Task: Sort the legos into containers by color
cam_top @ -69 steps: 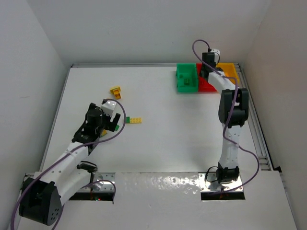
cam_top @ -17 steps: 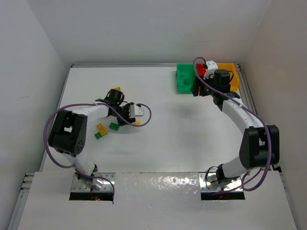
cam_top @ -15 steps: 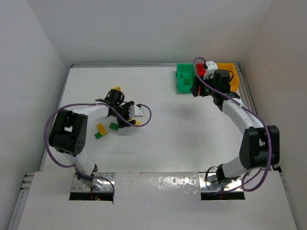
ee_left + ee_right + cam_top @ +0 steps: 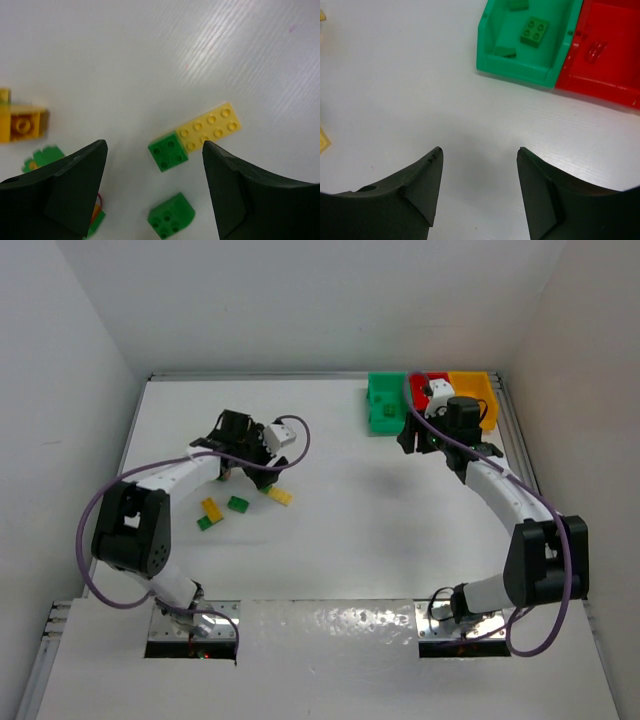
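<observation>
Part done: few greens in green bin far right; yellow+green legos loose at left. L fingers & R fingers released, empty.

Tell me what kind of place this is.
Probably a robotics lab test cell: a white table boxed in by plain white walls, a left arm and right arm bolted at its near edge, and toy bricks and three colored bins laid out.

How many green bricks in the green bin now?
3 green bricks: one at the frame's top edge, a square one mid-bin, one against the near wall of the green bin. Its far end is cropped; more may be hidden.
</observation>
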